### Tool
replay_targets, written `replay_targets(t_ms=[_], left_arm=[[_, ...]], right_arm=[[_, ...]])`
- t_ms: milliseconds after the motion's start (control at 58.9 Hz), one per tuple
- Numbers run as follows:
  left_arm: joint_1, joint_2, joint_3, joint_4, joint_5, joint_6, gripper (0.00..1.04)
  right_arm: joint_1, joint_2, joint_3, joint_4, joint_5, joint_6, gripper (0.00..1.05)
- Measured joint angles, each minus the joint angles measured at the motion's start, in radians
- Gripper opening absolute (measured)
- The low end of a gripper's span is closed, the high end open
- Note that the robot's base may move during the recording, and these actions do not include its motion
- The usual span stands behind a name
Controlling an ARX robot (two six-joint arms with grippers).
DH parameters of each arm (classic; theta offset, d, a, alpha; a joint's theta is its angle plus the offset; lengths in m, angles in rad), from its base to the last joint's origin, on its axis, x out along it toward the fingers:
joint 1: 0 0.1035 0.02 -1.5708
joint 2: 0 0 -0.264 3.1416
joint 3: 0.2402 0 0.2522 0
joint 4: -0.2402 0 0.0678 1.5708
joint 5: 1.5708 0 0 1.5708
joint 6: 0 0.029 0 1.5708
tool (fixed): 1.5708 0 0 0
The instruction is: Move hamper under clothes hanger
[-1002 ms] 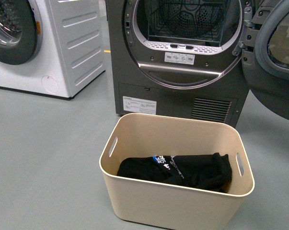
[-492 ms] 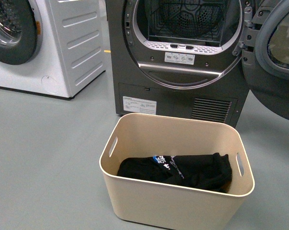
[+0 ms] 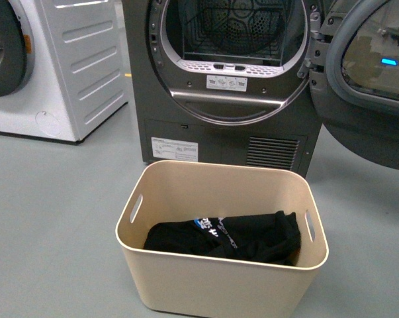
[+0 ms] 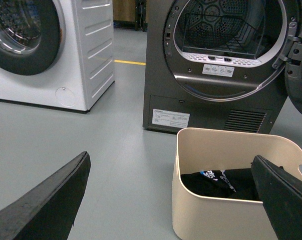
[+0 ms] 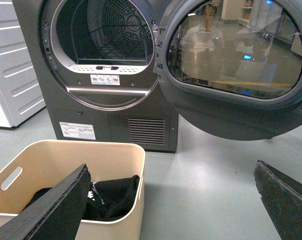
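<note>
Hamper (image 3: 219, 281): sitting on the floor (image 3: 53, 199) before the grey dryer (image 3: 225, 132); long side running left to right
Left gripper (image 4: 169, 157): fingers (image 4: 45, 200) standing wide apart, holding nothing
Right gripper (image 5: 171, 167): wide apart too; hamper lying ahead, between both arms
Clothes hanger: not showing

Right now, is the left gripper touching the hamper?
Apart. Front view shows the whole rim of the hamper with no gripper on it; the left gripper, open, only overlaps it in its wrist view.
</note>
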Motion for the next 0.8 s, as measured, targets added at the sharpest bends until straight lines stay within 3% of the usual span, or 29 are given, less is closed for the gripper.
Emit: replay_targets(t_ms=[798], left_arm=[[0.0,0.0,0.0,0.0,-0.002,0.0,0.98]], right_arm=[[0.004,0.006,0.002,-0.011,0.012,0.009,0.97]])
